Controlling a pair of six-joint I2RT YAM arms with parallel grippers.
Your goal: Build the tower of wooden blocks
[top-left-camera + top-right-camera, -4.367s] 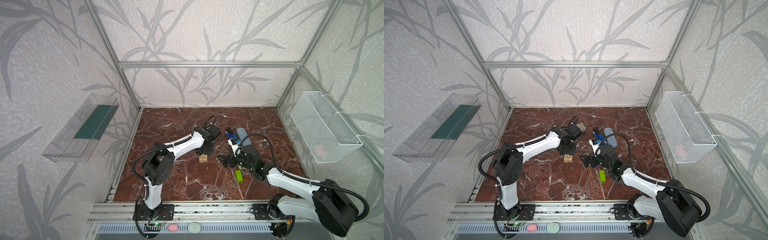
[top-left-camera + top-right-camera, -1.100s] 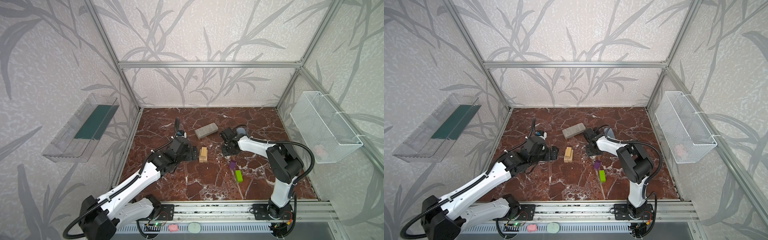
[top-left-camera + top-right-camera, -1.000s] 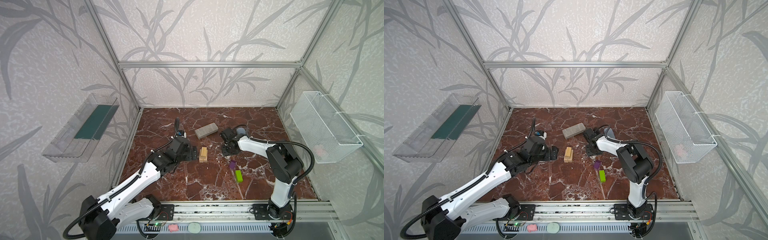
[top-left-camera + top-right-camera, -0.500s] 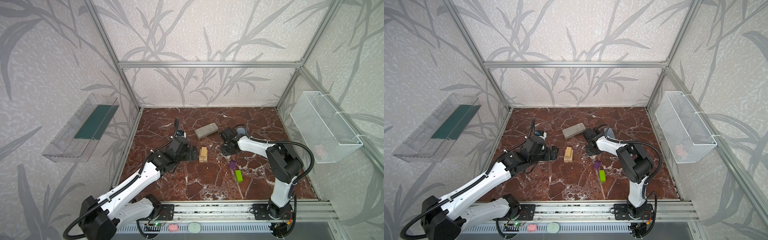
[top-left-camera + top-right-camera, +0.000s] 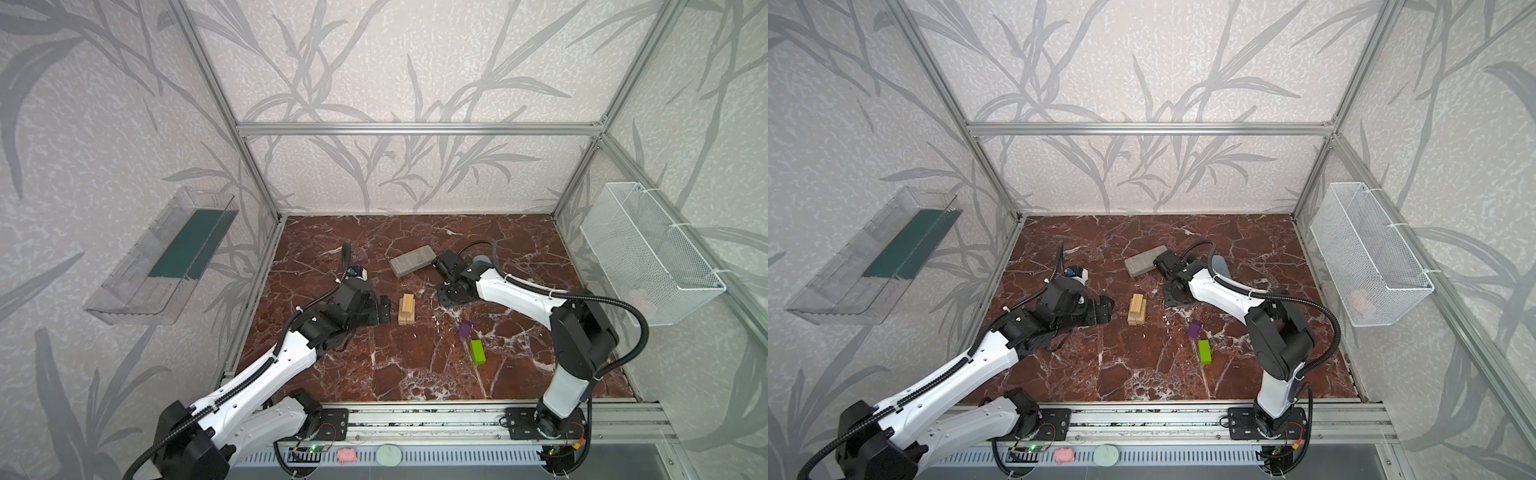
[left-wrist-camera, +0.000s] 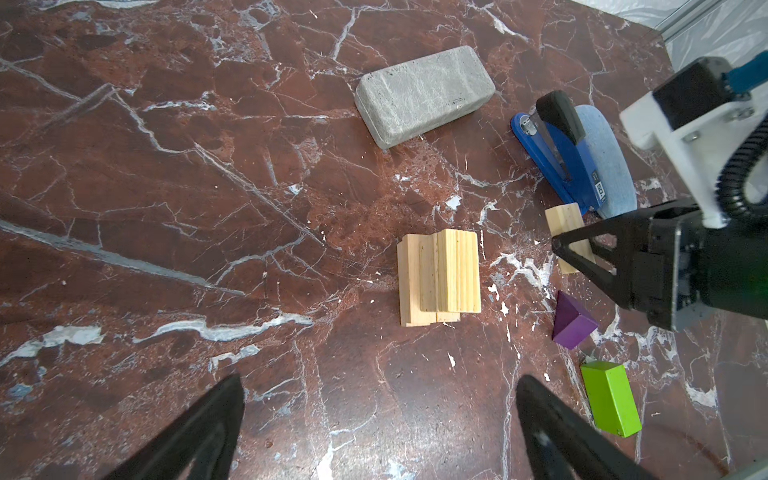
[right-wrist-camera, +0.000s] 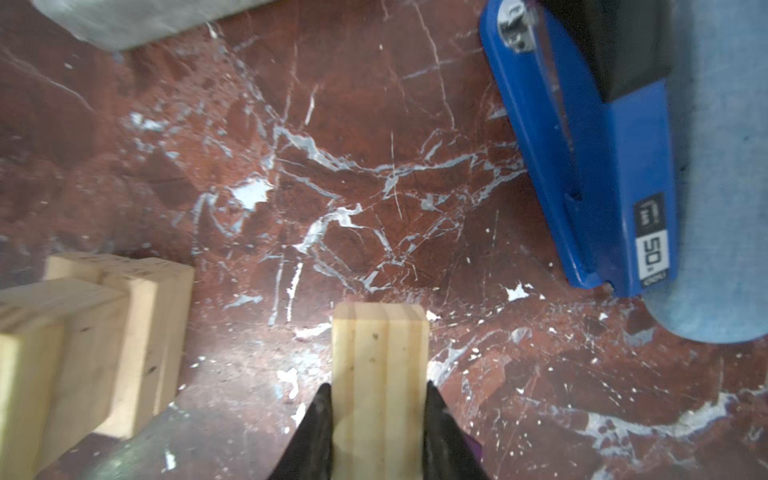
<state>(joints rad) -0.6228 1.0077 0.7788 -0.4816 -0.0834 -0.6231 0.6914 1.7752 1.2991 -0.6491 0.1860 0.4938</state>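
Block in hand: your right jaws are closed on 1 pale block [image 7: 380, 353], pinching its 2 long sides. Whether it has left the bench [image 5: 415, 374] I cannot tell.
Left jaws: spread wide and empty, just left of the tower [image 5: 407, 309], facing it.
Key relation: the tower lies left of the held block and slightly nearer. Your left jaws are closer to it, but the right ones carry the piece.
Long axis: the held block runs roughly near-to-far, parallel with the tower's top layer [image 6: 451, 270]. I judge you need a quarter turn if it starts a crossed layer.
Tower: low stack of pale blocks, seemingly 2 layers; count unclear.
Loose blocks: purple block [image 5: 465, 328] and lime green block [image 5: 477, 352] lie right of the tower, nearer, and apart from each other.
Containers: clear tray [image 5: 124, 305] on the left wall holds a dark green sheet [image 5: 191, 245]. The wire basket [image 5: 648, 249] on the right wall holds something pink [image 5: 640, 297], too small to name.
Clutter: grey slab [image 5: 412, 260] and stapler [image 6: 557, 166] sit beyond the held block.
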